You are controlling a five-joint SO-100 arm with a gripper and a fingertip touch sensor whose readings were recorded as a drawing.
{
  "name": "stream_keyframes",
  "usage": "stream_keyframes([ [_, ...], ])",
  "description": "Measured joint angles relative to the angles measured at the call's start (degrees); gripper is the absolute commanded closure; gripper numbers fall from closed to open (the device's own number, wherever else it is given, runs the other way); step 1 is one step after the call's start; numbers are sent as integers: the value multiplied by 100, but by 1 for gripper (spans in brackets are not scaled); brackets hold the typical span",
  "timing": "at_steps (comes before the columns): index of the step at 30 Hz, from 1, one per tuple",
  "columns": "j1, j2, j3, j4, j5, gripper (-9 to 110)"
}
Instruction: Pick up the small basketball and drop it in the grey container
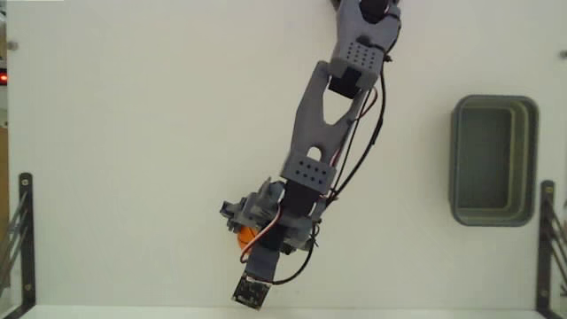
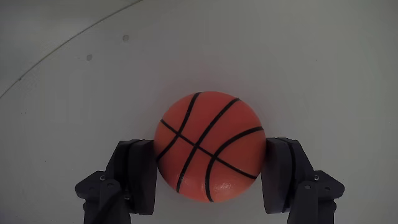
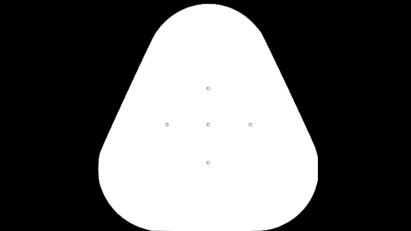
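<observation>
The small orange rubber basketball with thin black lines (image 2: 208, 147) sits right between the two dark fingers (image 2: 135, 175) of the gripper (image 2: 209, 177). In the wrist view one finger is on each side of the ball, but the gripper is still open. I cannot tell if the ball is off the white table (image 1: 124, 159) or resting on it. In the fixed view only a little bit of orange (image 1: 245, 236) peeks out from under the grey arm (image 1: 323, 115).

So the grabbing part is not done yet. The carrying and the dropping are left to do.

The grey-green plastic tub with round corners (image 1: 532, 159) is well apart from the fingers, far off to the right in the fixed view. Its deep hollow looks empty. Nothing is in it yet.
</observation>
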Motion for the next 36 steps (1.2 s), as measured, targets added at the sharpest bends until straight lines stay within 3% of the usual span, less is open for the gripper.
stream_keyframes([
  [36,0,0,0,0,0,2],
])
